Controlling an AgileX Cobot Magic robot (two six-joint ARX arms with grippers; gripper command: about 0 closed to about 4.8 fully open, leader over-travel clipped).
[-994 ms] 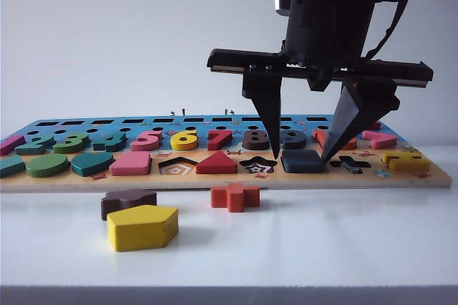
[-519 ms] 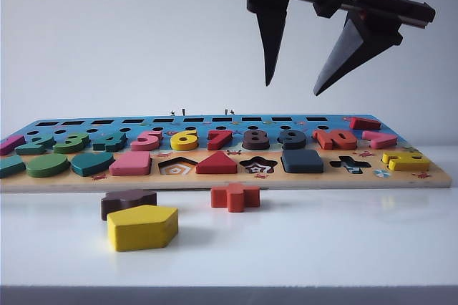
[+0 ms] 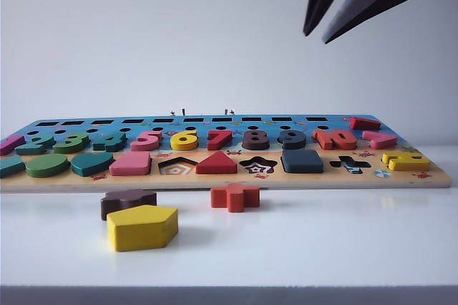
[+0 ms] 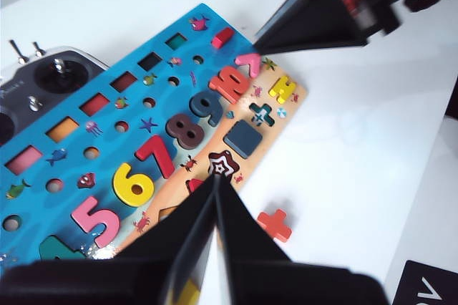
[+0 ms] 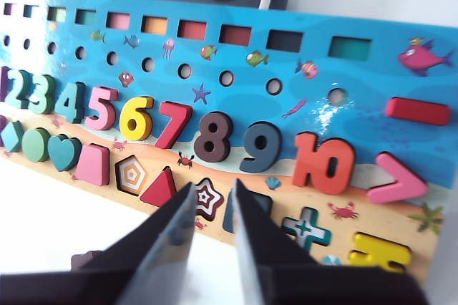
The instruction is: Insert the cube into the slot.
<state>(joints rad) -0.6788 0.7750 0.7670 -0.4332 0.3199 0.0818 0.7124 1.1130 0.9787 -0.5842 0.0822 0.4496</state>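
Near desk edge: yellow pentagon (image 3: 142, 227), brown piece, orange plus (image 3: 235, 196) lie loose, untouched. Behind them, along the board's (image 3: 222, 180) near edge, the cube (image 3: 302, 161) sits flush in the slot, between star recess (image 3: 258, 165) and plus recess.

Right gripper (image 3: 336, 15), around the cube a second ago, has let go and risen well above the board; jaws narrowed, empty. Left gripper (image 4: 215, 197) hovers closed, holding nothing.

Judgement: insertion looks complete.

matt navy wooden cube (image 3: 302, 160); glossy painted wooden board (image 3: 229, 180); smooth white table (image 3: 322, 240)
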